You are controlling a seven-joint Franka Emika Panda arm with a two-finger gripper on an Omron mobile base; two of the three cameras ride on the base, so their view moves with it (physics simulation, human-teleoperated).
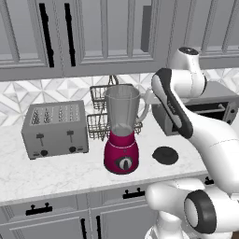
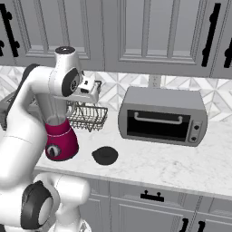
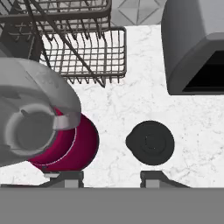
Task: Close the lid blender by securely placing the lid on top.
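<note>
A run of grey panelled cabinets (image 2: pixel 149 31) is seen above a patterned tile backsplash, with a white marble tabletop (image 1: pixel 60 175) spread below. A grey toaster oven (image 2: pixel 162 115) is set at the right, a silver toaster (image 1: pixel 56 129) at the left, and a wire rack (image 3: pixel 87 52) is placed against the wall between them. The blender (image 1: pixel 122 133) is stood near the tabletop's front edge, its clear jar left uncovered over the magenta base. The lid (image 3: pixel 150 142) is found lying flat on the marble, just to the right of the blender base and apart from it (nothing rests on it). The pincer (image 3: pixel 111 177) is held high over the gap between the two, its fingers apart and nothing gripped. The step in hand is judged to be the approach to the lid, with no pickup yet made. A sideways shift over the lid, a straight descent and a firm closing across its low dome are called for next, before it can be lifted to the jar's mouth.
</note>
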